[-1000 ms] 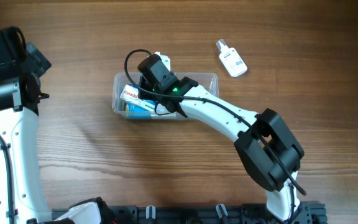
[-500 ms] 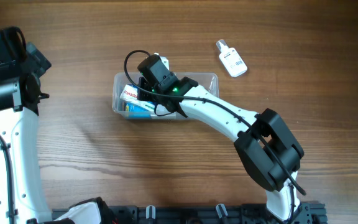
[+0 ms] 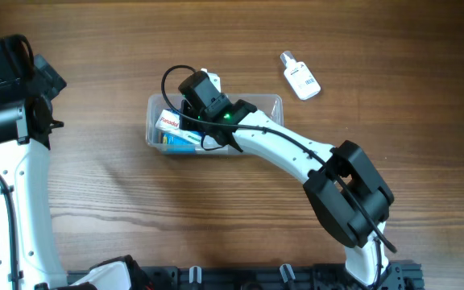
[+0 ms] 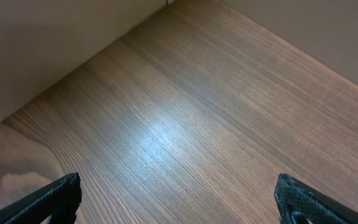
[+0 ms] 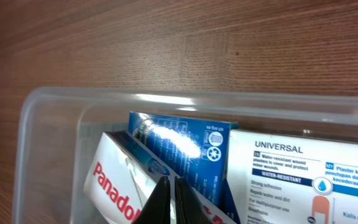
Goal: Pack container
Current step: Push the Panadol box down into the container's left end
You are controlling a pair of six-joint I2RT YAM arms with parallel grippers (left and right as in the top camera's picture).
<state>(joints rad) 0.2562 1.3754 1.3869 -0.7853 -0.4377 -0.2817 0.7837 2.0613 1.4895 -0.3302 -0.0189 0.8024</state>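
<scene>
Container (image 3: 272,101) partly packed
I see boxes (image 5: 272,168) inside, spray bottle (image 3: 300,76) outside; right gripper (image 5: 168,200) clenched empty, left gripper (image 4: 179,202) released.

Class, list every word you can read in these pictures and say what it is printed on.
"Panadol", in red letters, partly cut off: on the white box in the container.
"UNIVERSAL" and "WATER-RESISTANT": on the white-and-blue box.
Print on the blue box: blurred by glare.
Label on the spray bottle: too small to read.
</scene>
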